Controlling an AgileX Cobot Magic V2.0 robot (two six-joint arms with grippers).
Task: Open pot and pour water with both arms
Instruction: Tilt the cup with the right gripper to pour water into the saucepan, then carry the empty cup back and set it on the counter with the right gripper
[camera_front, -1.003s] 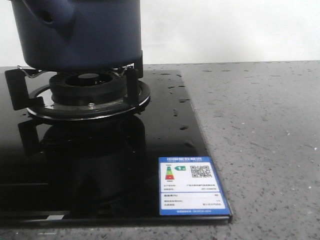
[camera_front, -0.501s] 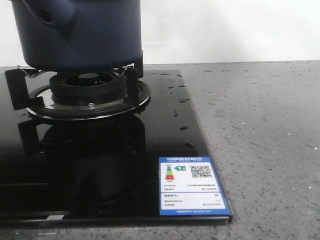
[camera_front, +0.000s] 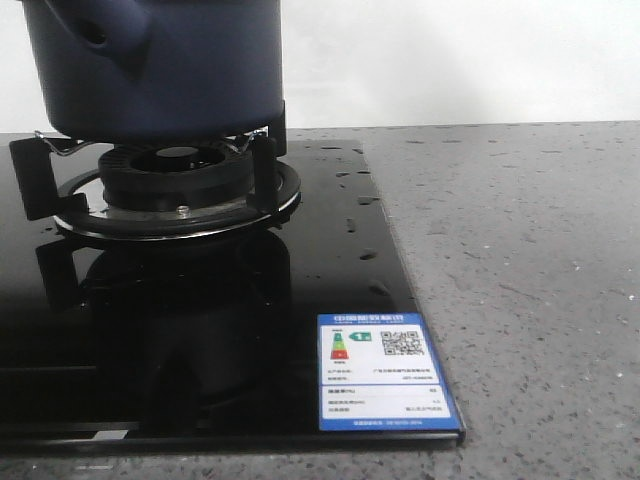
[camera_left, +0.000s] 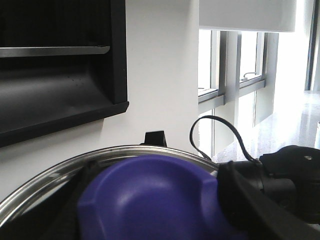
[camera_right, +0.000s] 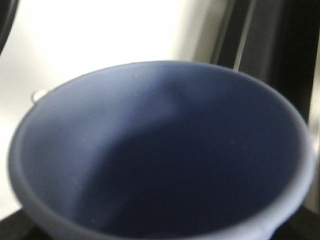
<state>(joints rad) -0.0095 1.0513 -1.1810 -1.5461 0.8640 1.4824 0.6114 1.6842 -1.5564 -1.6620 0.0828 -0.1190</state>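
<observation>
The dark navy pot (camera_front: 170, 70) stands on the gas burner (camera_front: 175, 180) at the far left of the front view, its handle stub (camera_front: 110, 30) facing me; its top is cut off by the frame. Neither gripper shows in that view. In the left wrist view, my left gripper (camera_left: 150, 220) is shut on the purple knob (camera_left: 150, 195) of a steel-rimmed lid (camera_left: 125, 152), held in the air before a white wall. The right wrist view is filled by the inside of a light blue cup (camera_right: 160, 150), held aloft; the right fingers are hidden behind it.
The burner sits on a black glass hob (camera_front: 330, 260) with water drops and a blue energy label (camera_front: 385, 372) at its front right corner. Grey speckled countertop (camera_front: 520, 260) lies to the right. A dark cabinet (camera_left: 55, 65) and windows (camera_left: 240, 65) are behind the lid.
</observation>
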